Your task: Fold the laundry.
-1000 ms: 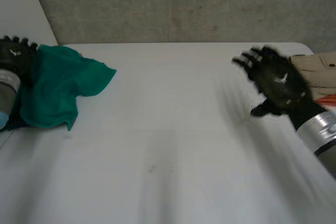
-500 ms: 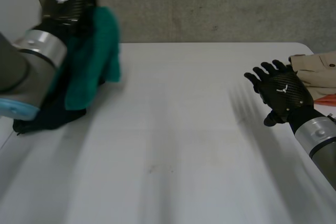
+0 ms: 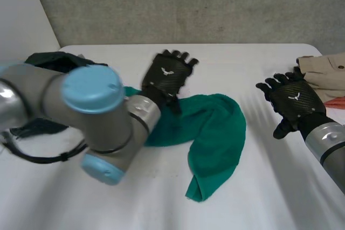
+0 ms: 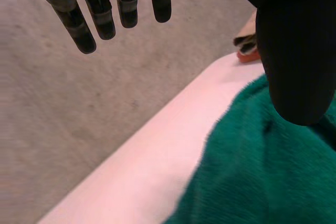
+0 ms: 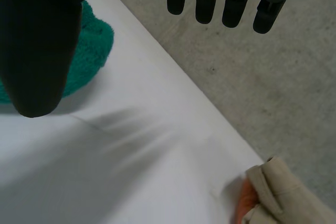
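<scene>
Nearest me the white tabletop [image 3: 161,197] is bare, and on it, about the middle, lies the green towel [image 3: 210,133]. It sits in a loose, rumpled arc, with one doubled-over end trailing toward my side and the rest bunched under my left arm [image 3: 91,106]. My left hand [image 3: 168,76] sits at the towel's far edge with its fingers [image 4: 104,19] straight and spread, gripping nothing. The thumb hangs over the pile, and I can't quite tell whether the heel of the palm touches the cloth. The towel looks like thick, nappy terry, so I judge it light, limp and not slippery. It should drape and sag the instant it's lifted and won't hold a crease unless pressed flat. I'd take it at two corners of one short edge, pinching through a single layer, though the corners are buried in the folds and need teasing out first. My right hand [image 3: 294,103] hovers off to the right, well apart from the towel, with its fingers [image 5: 206,3] also straight and relaxed and holding nothing. Just beyond it, at the tabletop's right edge, sits a folded beige garment [image 3: 326,76] with something orange [image 3: 337,102] beside it. Far left, behind my arm, is a heap of dark cloth [image 3: 48,60]. The surface is smooth and matte, so cloth should slide easily on it. Beyond the tabletop's far edge lies a bare concrete floor [image 3: 215,4].
</scene>
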`<move>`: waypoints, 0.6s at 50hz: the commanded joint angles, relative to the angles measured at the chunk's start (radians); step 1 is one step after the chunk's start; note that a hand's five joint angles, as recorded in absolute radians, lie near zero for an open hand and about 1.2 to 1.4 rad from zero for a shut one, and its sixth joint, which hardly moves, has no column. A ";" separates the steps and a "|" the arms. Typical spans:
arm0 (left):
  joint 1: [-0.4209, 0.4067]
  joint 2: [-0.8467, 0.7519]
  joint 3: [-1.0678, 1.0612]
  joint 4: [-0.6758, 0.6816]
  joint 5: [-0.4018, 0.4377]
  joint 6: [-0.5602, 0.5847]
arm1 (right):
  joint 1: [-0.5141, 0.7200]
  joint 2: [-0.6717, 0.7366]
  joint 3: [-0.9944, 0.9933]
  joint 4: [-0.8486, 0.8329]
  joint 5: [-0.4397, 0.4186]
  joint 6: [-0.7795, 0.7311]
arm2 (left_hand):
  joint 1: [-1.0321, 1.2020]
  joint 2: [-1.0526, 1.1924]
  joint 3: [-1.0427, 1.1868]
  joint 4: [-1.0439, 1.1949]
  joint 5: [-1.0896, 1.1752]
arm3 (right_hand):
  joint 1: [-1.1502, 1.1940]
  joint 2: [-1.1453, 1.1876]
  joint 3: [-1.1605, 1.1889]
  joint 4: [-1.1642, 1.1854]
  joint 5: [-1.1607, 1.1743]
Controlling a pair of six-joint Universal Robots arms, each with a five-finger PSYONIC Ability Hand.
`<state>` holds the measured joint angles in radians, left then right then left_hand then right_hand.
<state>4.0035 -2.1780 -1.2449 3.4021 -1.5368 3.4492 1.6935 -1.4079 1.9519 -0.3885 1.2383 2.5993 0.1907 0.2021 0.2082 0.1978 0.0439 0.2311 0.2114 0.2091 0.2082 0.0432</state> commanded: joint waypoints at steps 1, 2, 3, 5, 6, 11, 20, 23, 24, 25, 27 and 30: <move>0.092 0.234 -0.241 0.000 -0.042 0.010 | 0.051 -0.028 -0.108 0.282 0.041 0.209 | 0.023 0.011 0.005 0.016 -0.005 | -0.057 -0.037 -0.035 -0.034 -0.043; 0.104 0.271 -0.293 0.002 -0.051 0.013 | 0.058 -0.028 -0.122 0.325 0.040 0.232 | 0.032 0.020 0.014 0.024 0.004 | -0.057 -0.037 -0.035 -0.034 -0.043; 0.109 0.285 -0.316 0.002 -0.052 0.013 | 0.066 -0.028 -0.134 0.367 0.038 0.252 | 0.032 0.020 0.014 0.024 0.004 | -0.057 -0.037 -0.035 -0.034 -0.043; 0.121 0.308 -0.363 0.002 -0.049 0.013 | 0.090 -0.033 -0.155 0.481 0.035 0.288 | 0.037 0.026 0.020 0.030 0.010 | -0.057 -0.037 -0.035 -0.034 -0.043; 0.138 0.320 -0.405 0.003 -0.046 0.013 | 0.100 -0.031 -0.160 0.512 0.036 0.294 | 0.046 0.035 0.029 0.039 0.019 | -0.057 -0.037 -0.035 -0.034 -0.043; 0.196 0.311 -0.476 0.003 -0.037 0.019 | 0.195 -0.023 -0.153 0.576 0.038 0.309 | 0.116 0.105 0.099 0.109 0.089 | -0.057 -0.037 -0.035 -0.034 -0.043; 0.302 0.158 -0.452 0.016 0.059 0.137 | 0.408 0.073 -0.123 0.386 0.137 0.308 | 0.208 0.196 0.190 0.201 0.180 | -0.020 0.000 0.002 0.003 -0.007; 0.313 0.087 -0.416 0.032 0.086 0.177 | 0.460 0.130 -0.125 0.312 0.205 0.292 | 0.208 0.196 0.190 0.201 0.180 | 0.059 0.079 0.081 0.082 0.073; 0.315 0.071 -0.407 0.034 0.087 0.183 | 0.477 0.147 -0.126 0.288 0.219 0.286 | 0.208 0.196 0.190 0.201 0.180 | 0.071 0.091 0.093 0.094 0.084; 0.318 0.042 -0.389 0.036 0.089 0.192 | 0.498 0.170 -0.128 0.254 0.233 0.277 | 0.208 0.196 0.190 0.201 0.180 | 0.086 0.105 0.108 0.109 0.099; 0.319 0.021 -0.370 0.037 0.089 0.197 | 0.517 0.190 -0.128 0.223 0.250 0.257 | 0.208 0.196 0.190 0.201 0.180 | 0.112 0.132 0.134 0.135 0.125; 0.319 -0.012 -0.335 0.037 0.087 0.197 | 0.528 0.234 -0.131 0.192 0.262 0.202 | 0.255 0.243 0.237 0.247 0.227 | 0.142 0.161 0.164 0.164 0.155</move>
<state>4.3214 -2.1200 -1.6429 3.4345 -1.4505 3.6336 2.1839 -1.2513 1.8262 -0.1165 1.4573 2.8737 0.3310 0.3329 0.3302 0.3360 0.1620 0.2701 0.2877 0.2904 0.2883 0.1187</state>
